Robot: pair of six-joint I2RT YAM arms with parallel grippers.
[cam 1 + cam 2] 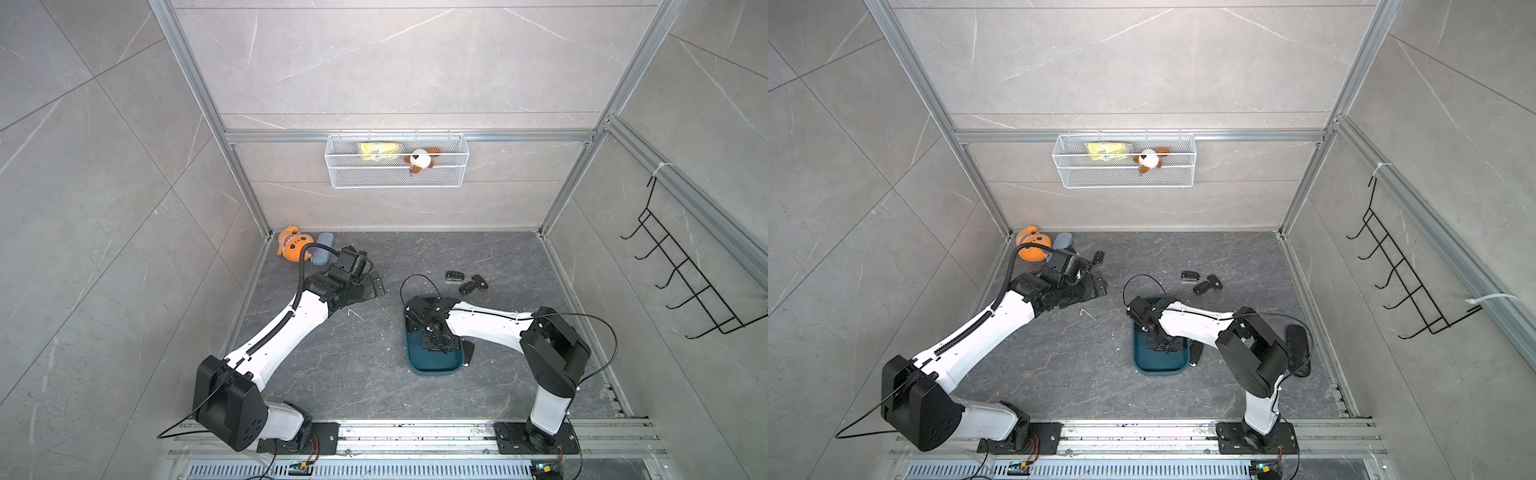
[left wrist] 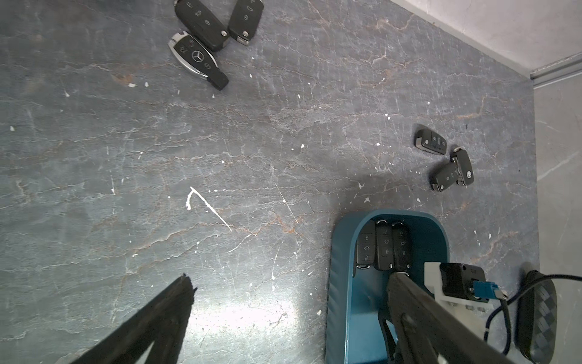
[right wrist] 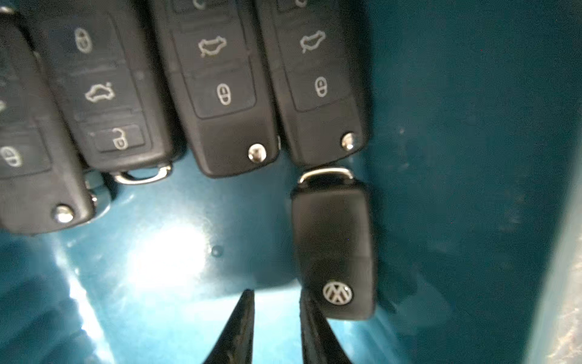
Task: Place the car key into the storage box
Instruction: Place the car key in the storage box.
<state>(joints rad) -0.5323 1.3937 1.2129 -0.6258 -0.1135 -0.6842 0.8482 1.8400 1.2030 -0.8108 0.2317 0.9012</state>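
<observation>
The dark teal storage box [image 1: 432,369] [image 1: 1158,366] lies on the table right of centre. My right gripper [image 1: 436,338] [image 3: 277,293] reaches down into it, part open, with nothing between its fingers. A black car key [image 3: 333,245] with a round silver logo lies on the box floor, right beside one fingertip. Several more black keys [image 3: 220,94] lie side by side past it, also seen in the left wrist view [image 2: 384,249]. My left gripper [image 1: 1098,272] [image 2: 291,279] hangs open over the table at the rear left, holding nothing.
Three loose keys [image 1: 467,283] lie behind the box. Three more [image 2: 201,31] lie near my left gripper. A dark oblong case [image 1: 468,351] sits against the box's right side. An orange plush [image 1: 291,245] and pale blue case [image 1: 324,249] are in the rear left corner. A wire basket [image 1: 397,166] hangs on the back wall.
</observation>
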